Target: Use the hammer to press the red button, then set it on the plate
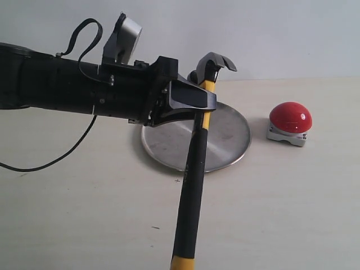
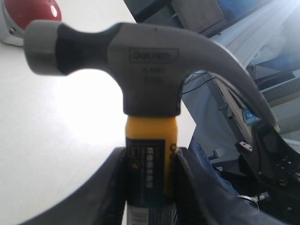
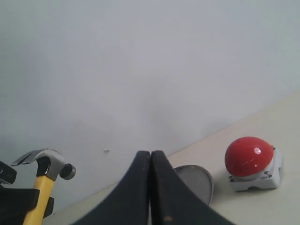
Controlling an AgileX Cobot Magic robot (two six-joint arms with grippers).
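End effector around near-upright hammer, head-up

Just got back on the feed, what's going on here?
The left hand is clamped on the hammer just below its head, holding it head-up near the plate. The red button sits on the table beside the plate, and the hammer is not touching it. The right hand is shut and empty.
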